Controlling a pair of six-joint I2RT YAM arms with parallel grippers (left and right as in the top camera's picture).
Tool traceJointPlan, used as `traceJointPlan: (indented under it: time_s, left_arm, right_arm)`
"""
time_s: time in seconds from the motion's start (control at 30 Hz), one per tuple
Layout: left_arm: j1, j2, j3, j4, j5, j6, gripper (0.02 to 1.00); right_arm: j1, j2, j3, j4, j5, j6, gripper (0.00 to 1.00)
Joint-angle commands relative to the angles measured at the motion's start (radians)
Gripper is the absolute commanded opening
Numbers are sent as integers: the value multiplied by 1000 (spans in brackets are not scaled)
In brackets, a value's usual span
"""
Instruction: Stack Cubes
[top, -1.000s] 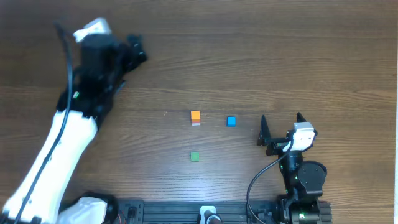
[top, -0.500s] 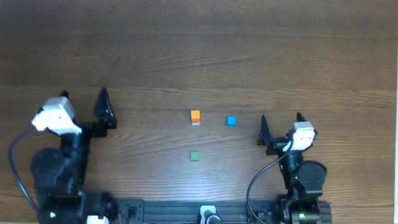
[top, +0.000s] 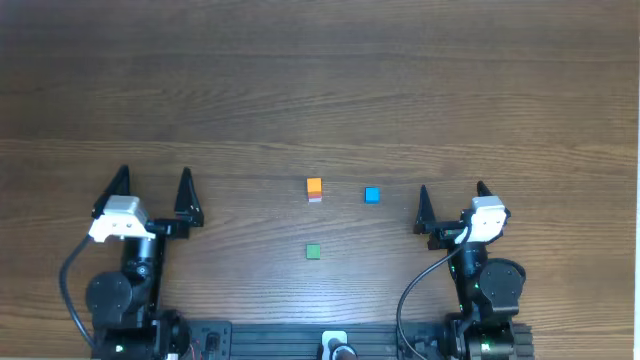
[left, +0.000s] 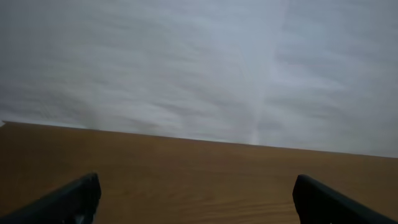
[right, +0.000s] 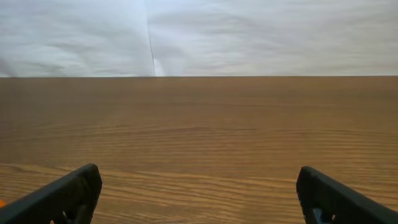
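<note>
Blue cube (top: 372, 195) lies on the counter (top: 400, 80) near the orange cube (top: 314, 186); the green cube (top: 312, 251) sits closer to the arm bases. The right tool (top: 451, 190), released, stands nearest the blue cube. The left tool (top: 154, 178), also released, is well apart.

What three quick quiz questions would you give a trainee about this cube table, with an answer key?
1. Fill in: of the orange cube, blue cube and green cube, the ___ one lies nearest the top view's bottom edge.
2. Which cube lies nearest the right gripper? A orange, B blue, C green.
3. True or false: the left gripper holds a cube.

Key: 1 green; 2 B; 3 false, its fingers are spread with nothing between them.
</note>
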Motion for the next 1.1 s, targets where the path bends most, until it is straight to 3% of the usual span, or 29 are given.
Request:
traceJointPlan:
  time_s: [0.03,0.3,0.6,1.1]
  left_arm:
    - [7,-43,-46,6,17,19,998]
    - [7,-54,-100,7,17,19,998]
    - [7,-54,-101,-140,16,19,998]
    - [7,-50,-101,-137,17,19,1000]
  right_arm:
    - [-2,-8,-8,2,-5,-3,993]
    - [-2,-8,-8,2,-5,-2,993]
    - [-2,-8,-8,2,-5,-3,991]
    - [-2,-8,-8,2,-5,-2,991]
